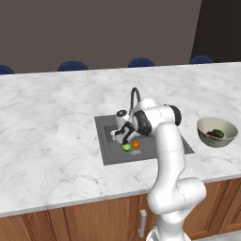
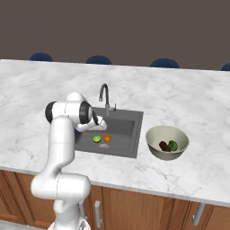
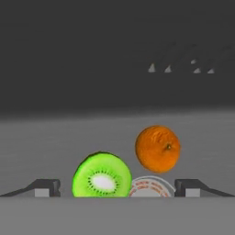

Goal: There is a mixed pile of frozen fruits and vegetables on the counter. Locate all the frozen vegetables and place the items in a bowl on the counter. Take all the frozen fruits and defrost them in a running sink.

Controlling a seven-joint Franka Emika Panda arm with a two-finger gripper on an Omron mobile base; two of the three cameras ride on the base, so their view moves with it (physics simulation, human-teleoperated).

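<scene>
The arm reaches down into the sink (image 1: 106, 141), a dark grey basin sunk in the white marble desk (image 1: 52, 117), and the hand (image 1: 123, 137) hangs low over the basin floor with its two fingers spread wide apart, gripping nothing. In the hand view the dark fingertips (image 3: 46, 187) stand far to either side, and between them lies the lime-green round piece (image 3: 102, 176), cut face with a pale centre turned toward the camera. Just beside it sits the orange ball (image 3: 158, 148), a little farther in, and the round drain (image 3: 151, 187) peeks out next to the green piece. From the base views both fruits rest on the sink floor near its front edge, green one left, orange one right, close together; whether they touch I can't quite tell. The thin curved faucet (image 2: 104, 95) rises at the far side of the basin. Off to the right of the sink on the desk stands the pale bowl (image 2: 167, 143), and inside it lie the dark brown piece (image 2: 164, 146) and the dark green piece (image 2: 173, 144), side by side. Brown cabinet fronts (image 2: 148, 209) run below the desk's near edge.
</scene>
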